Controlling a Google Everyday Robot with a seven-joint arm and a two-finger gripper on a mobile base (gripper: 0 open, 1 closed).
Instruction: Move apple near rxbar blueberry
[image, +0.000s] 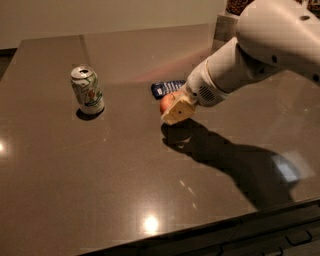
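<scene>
Item 1, apple (166, 102): we logged it clenched in the gripper (176, 111), raised off the table (100, 175), just in front of the rxbar blueberry (164, 88). Item 2, can (87, 91): upright, well apart from that bar. We judged the placement best done by lowering straight down beside the bar, never onto it, then letting go.

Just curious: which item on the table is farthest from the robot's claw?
The can, standing alone at left. The gripper, mid-table, holds the apple, the blue bar just behind.

Most of apple (166, 103) behind jaws
</scene>
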